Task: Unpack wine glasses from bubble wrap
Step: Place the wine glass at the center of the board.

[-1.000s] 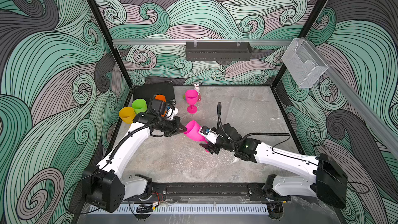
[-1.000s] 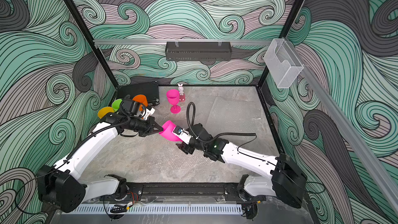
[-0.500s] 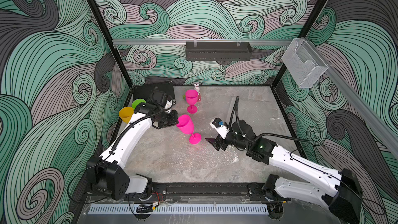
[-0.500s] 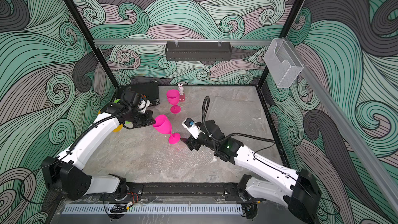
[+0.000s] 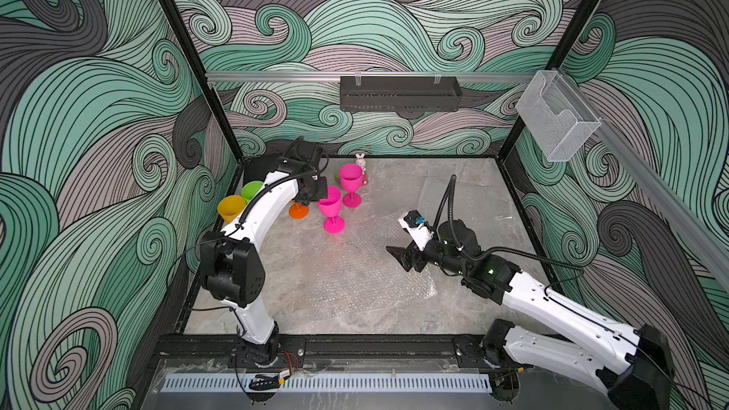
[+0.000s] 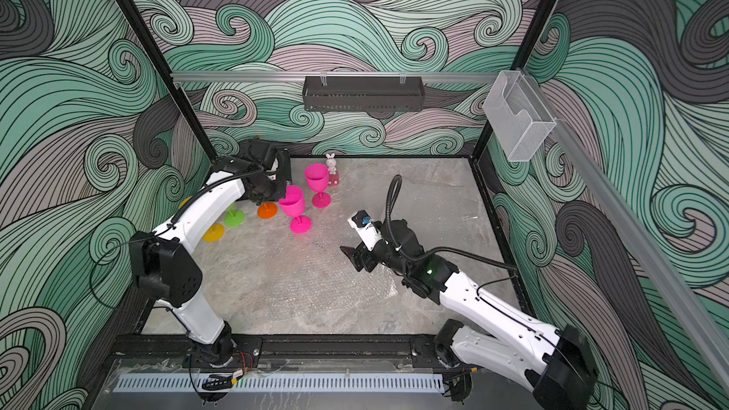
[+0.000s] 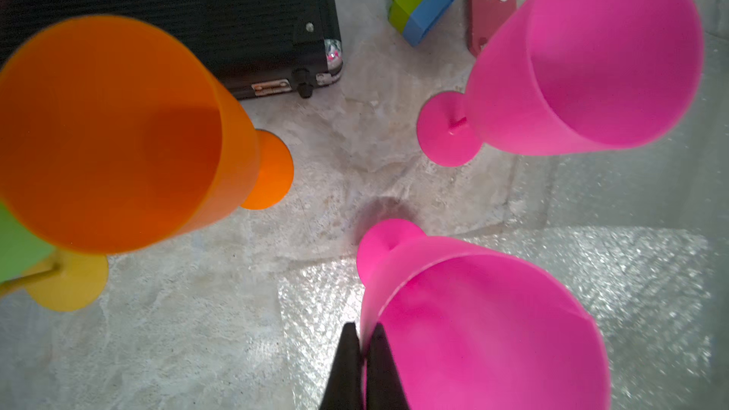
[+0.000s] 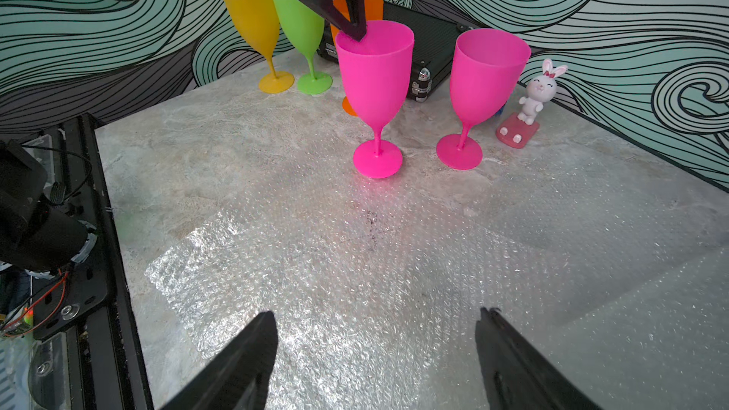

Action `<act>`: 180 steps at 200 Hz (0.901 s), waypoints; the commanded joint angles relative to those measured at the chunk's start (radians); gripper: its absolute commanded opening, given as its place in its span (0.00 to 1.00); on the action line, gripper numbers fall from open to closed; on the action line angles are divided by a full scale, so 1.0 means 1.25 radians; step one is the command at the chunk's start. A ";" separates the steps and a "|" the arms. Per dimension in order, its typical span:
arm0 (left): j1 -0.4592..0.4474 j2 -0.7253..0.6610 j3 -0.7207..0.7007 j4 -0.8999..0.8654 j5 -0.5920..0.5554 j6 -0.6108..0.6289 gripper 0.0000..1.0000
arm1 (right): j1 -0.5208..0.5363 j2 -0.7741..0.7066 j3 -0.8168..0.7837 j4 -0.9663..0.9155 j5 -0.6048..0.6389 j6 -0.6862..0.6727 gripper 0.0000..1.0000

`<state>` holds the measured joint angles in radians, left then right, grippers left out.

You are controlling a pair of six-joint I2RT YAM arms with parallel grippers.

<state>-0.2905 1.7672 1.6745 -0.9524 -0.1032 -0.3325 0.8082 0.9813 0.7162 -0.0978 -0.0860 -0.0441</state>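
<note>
Five wine glasses are upright in the back-left part of the tabletop (image 5: 465, 175). From the left they are one yellow goblet (image 5: 231, 209), one lime green goblet (image 5: 251, 190), one orange goblet (image 8: 372, 3) and two hot pink ones. The yellow and green are sitting close to the left wall, and the orange is standing just before a black case (image 7: 197, 13).

The left gripper (image 8: 357, 31) is clenching the rim of the nearer pink goblet (image 5: 329, 203), one finger inside the bowl and one outside. That goblet's foot is hanging just above the table at the edge of the bubble wrap (image 5: 355, 270). The farther pink goblet (image 5: 350, 178) is standing free just beside it, with one rabbit figurine (image 5: 360, 160) behind it.

The bubble wrap is lying flattened in overlapping sheets across the middle, too clear to count. The right gripper (image 8: 374, 317) is hanging released above it, holding nothing, well apart from the goblets. More clear wrap is lying toward the right rear.
</note>
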 commanded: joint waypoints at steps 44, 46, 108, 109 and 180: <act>0.001 0.120 0.118 -0.009 -0.094 0.011 0.00 | -0.010 -0.010 -0.011 -0.006 0.006 0.007 0.82; 0.001 0.123 0.119 -0.009 -0.093 0.011 0.00 | -0.010 -0.010 -0.011 -0.007 0.006 0.007 0.82; 0.009 0.150 0.133 -0.027 -0.073 0.003 0.03 | -0.013 -0.005 -0.010 -0.009 0.010 0.009 0.82; 0.009 0.150 0.134 -0.028 -0.073 0.003 0.03 | -0.013 -0.005 -0.010 -0.009 0.009 0.010 0.82; 0.010 0.102 0.189 -0.070 -0.068 0.007 0.37 | -0.025 0.028 0.019 -0.056 0.008 0.049 0.82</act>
<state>-0.2817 1.9358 1.8523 -0.9905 -0.1864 -0.3222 0.7883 1.0035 0.7094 -0.1257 -0.0856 -0.0181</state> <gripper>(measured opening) 0.350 0.823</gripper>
